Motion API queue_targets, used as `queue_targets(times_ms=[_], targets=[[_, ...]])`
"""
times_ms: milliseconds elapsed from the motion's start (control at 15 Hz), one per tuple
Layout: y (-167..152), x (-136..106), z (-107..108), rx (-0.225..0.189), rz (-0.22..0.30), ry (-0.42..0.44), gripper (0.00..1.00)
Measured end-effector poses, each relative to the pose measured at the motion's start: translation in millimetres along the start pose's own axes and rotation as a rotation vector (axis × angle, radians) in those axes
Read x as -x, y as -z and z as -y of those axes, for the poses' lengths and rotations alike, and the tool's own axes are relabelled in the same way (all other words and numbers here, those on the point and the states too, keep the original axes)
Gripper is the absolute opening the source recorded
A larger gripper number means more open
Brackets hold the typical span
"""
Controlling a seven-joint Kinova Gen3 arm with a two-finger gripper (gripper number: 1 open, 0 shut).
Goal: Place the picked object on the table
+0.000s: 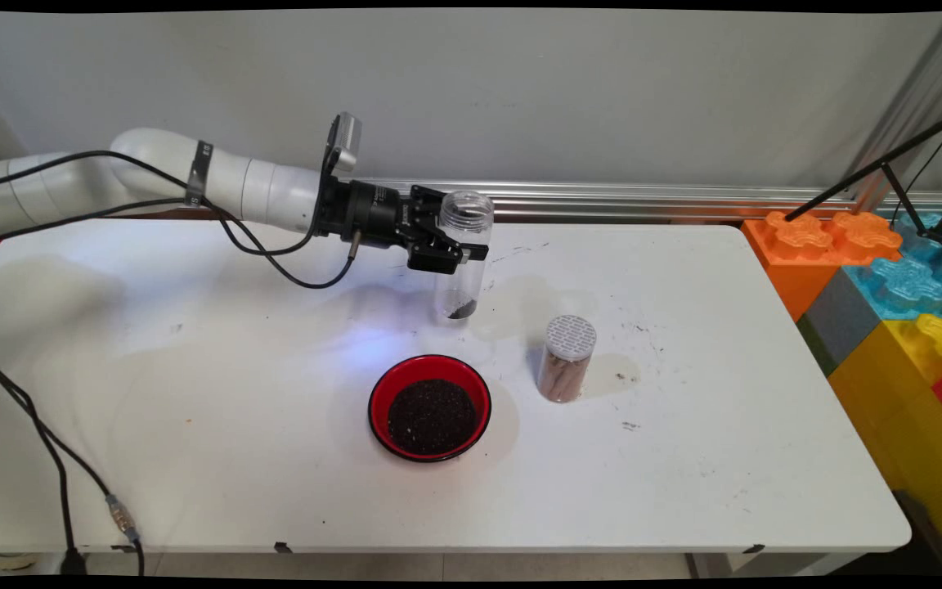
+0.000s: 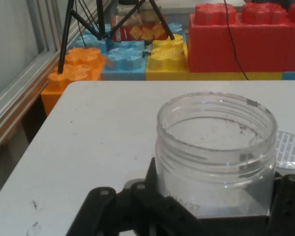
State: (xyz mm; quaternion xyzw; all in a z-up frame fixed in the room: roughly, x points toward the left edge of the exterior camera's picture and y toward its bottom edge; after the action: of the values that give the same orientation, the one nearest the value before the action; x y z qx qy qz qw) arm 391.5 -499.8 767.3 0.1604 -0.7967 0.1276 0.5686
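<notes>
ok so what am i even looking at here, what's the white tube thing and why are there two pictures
The white tube is a robot arm reaching over a white table. At its end is a black claw with two fingers, like a hand.

The wide picture comes from a fixed camera looking down across the table. The close picture comes from a camera on the arm's hand, looking along the claw.

The claw is shut on a clear plastic jar with no lid, held upright; a little dark stuff sits at its bottom. Whether it touches the table, I cannot tell.

On the table are a red bowl of dark grains and a smaller jar with a white perforated lid and brownish contents. Big coloured toy blocks stand to the side.
</notes>
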Motion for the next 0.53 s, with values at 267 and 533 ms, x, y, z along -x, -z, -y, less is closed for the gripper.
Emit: queue_targets(times_ms=[267, 533], targets=[[-4.9, 7.2, -2.1, -0.005, -0.009, 0.004, 0.00], [-10.0, 16.0, -4.2, -0.012, -0.015, 0.010, 0.00]])
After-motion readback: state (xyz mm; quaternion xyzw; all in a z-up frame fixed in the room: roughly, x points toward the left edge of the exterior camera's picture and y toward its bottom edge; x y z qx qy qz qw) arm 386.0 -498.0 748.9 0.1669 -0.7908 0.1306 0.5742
